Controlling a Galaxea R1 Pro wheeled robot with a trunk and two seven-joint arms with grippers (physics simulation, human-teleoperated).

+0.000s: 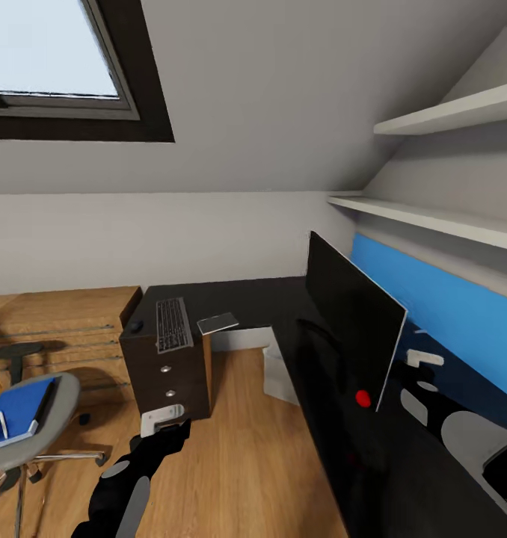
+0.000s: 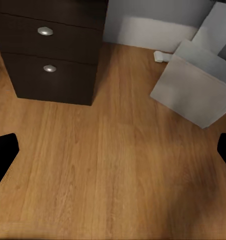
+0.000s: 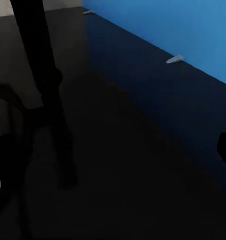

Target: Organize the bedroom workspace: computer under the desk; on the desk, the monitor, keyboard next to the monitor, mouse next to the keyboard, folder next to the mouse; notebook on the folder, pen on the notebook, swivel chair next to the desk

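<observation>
The black monitor [image 1: 352,320] stands on the glossy black desk [image 1: 265,297], its thin stand [image 3: 48,95] close in the right wrist view. On the desk's left wing lie the keyboard [image 1: 173,324], the mouse [image 1: 136,326] beside it, and a flat grey rectangle [image 1: 217,323]. The grey computer [image 1: 279,376] [image 2: 195,89] stands under the desk. The blue folder [image 1: 16,409], with the white pen [image 1: 2,424] on it, lies on the swivel chair [image 1: 59,396]. My left gripper [image 1: 164,420] [image 2: 113,155] hangs open over the floor. My right gripper [image 3: 113,155] is open above the desk, behind the monitor.
A dark drawer unit [image 1: 167,373] [image 2: 48,50] with silver knobs carries the desk's left wing. Low wooden drawer units line the back wall, at the left. White shelves [image 1: 448,112] and a blue wall panel [image 1: 448,306] [image 3: 183,30] sit above the desk. Wood floor [image 2: 113,165] lies between chair and desk.
</observation>
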